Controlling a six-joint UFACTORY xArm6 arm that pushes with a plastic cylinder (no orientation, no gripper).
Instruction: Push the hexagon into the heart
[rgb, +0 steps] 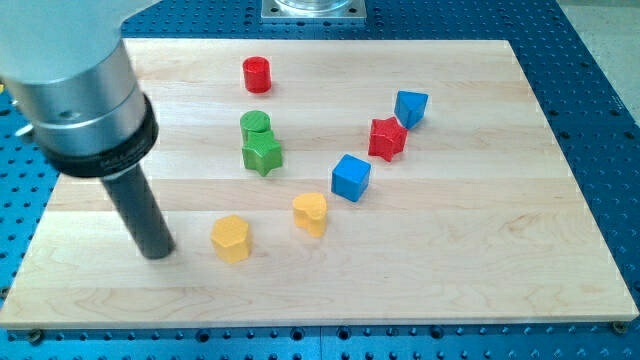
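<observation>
camera view | my tip just left of yellow hexagon | no fingers

views: I have one camera only | position: raised, in front of the bench, opposite the arm's base plate at the view's top | facing: tilted down across the board | range: close, whole bench framed; end effector looms large at the view's left

Two yellow, green, red, blue blocks.
</observation>
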